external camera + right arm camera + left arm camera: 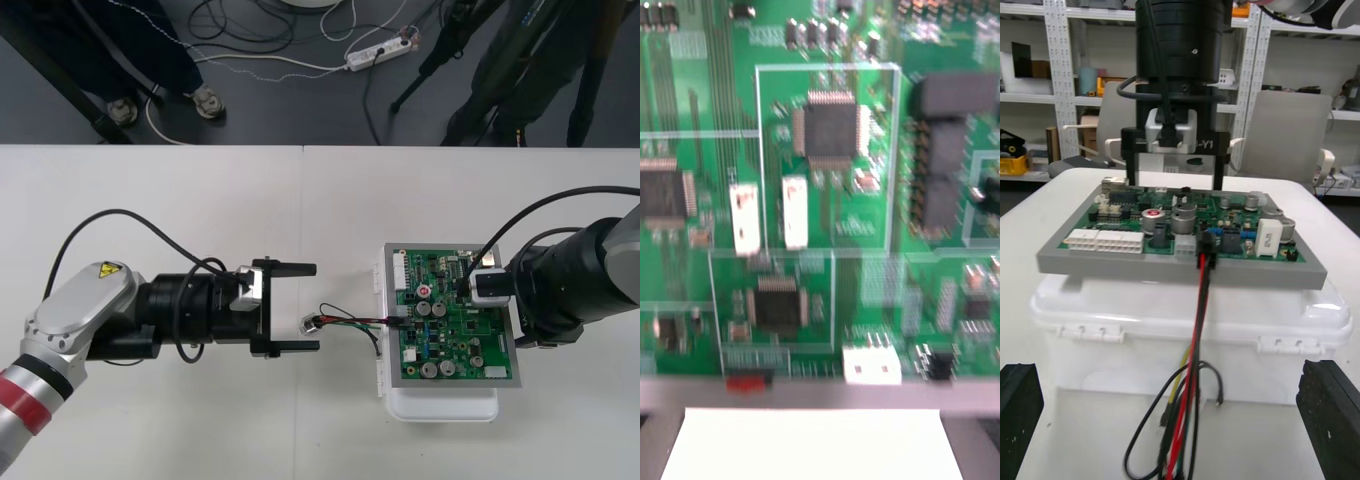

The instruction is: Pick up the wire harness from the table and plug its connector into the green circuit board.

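Looking basically done: plug (1204,258) seems seated in the board (497,345) edge nearest the left claw (316,307), whose 2 fingers stand spread either side of the harness's loose end. Right claw (465,287), also spread, is down beside the board's far edge. Next: pull left away without snagging wires (350,322).

1. Yellow triangle warning sticker (105,270) on the left arm (80,305). It has a black symbol and no words.
2. "-Y1" in white on the black frame of the right gripper (1174,182). Whatever comes before it is hidden.
3. Can't read any of the board (1120,204) markings.
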